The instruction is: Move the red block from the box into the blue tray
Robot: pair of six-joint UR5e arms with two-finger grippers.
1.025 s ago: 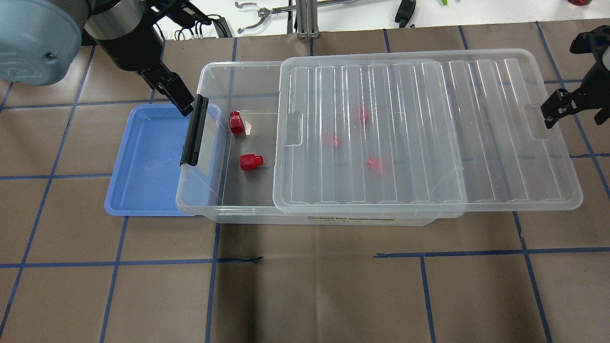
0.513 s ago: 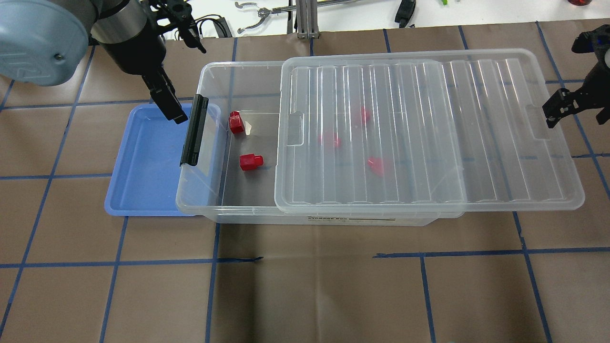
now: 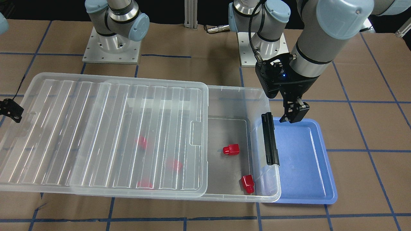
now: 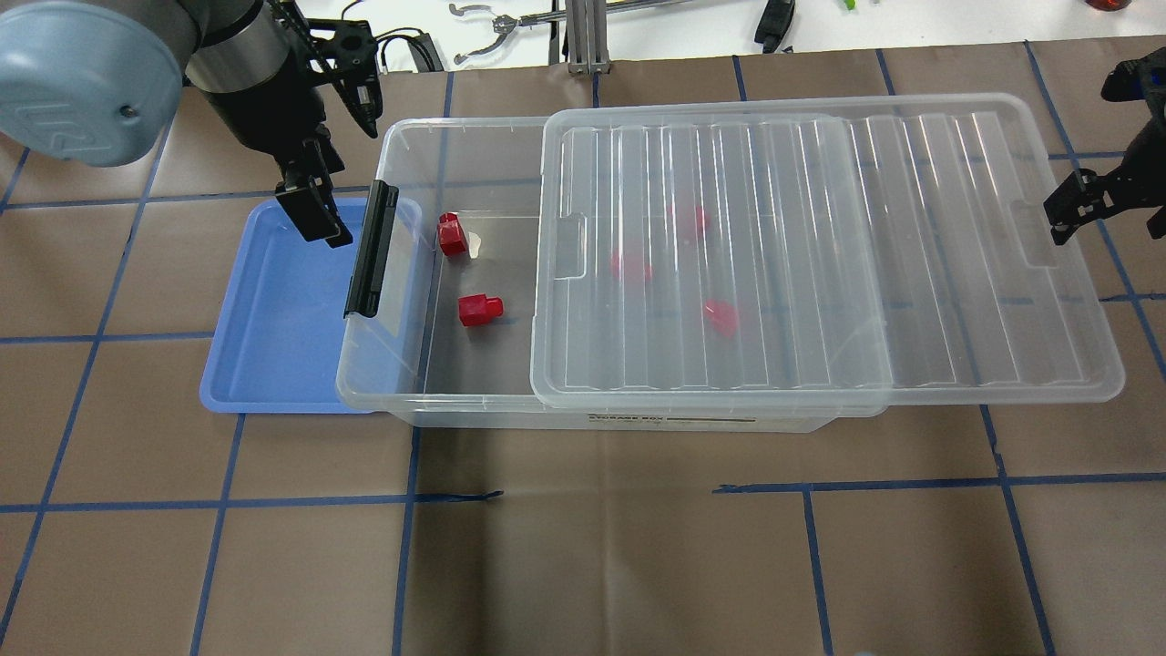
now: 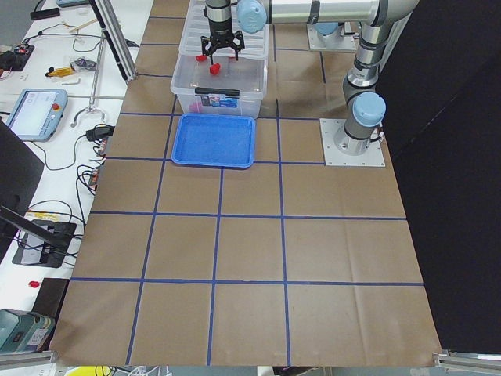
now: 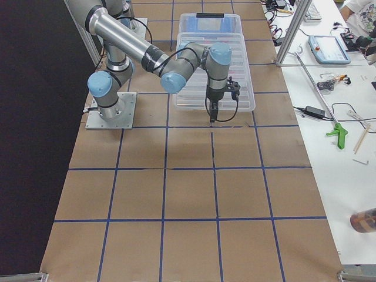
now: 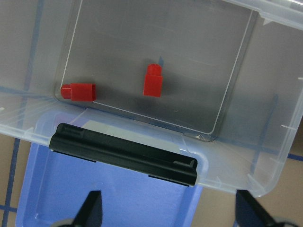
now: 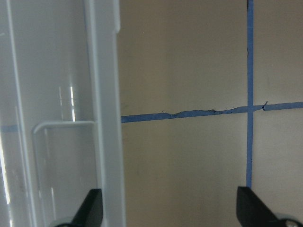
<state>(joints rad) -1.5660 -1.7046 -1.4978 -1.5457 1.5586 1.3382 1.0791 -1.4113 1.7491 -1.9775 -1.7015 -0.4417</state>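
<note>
The clear box (image 4: pixel 401 273) has its ribbed lid (image 4: pixel 820 246) slid to the right, which leaves the left end uncovered. Two red blocks (image 4: pixel 451 234) (image 4: pixel 479 310) lie on the uncovered floor. Three more red blocks (image 4: pixel 720 317) show blurred under the lid. The blue tray (image 4: pixel 273 310) lies against the box's left end, partly under its rim. My left gripper (image 4: pixel 314 214) is open and empty above the tray's far corner, beside the black latch (image 4: pixel 372 248). The left wrist view shows both blocks (image 7: pixel 153 86) (image 7: pixel 78 91). My right gripper (image 4: pixel 1070 214) is open beside the lid's right end.
Brown paper with blue tape lines covers the table (image 4: pixel 592 547). Tools and cables lie on the white bench (image 4: pixel 510 23) beyond the far edge. The arm bases (image 3: pixel 112 48) stand in front of the box.
My left gripper has turned in place over the tray's far corner. The lid has slid a little to the right, and my right gripper has moved with it.
</note>
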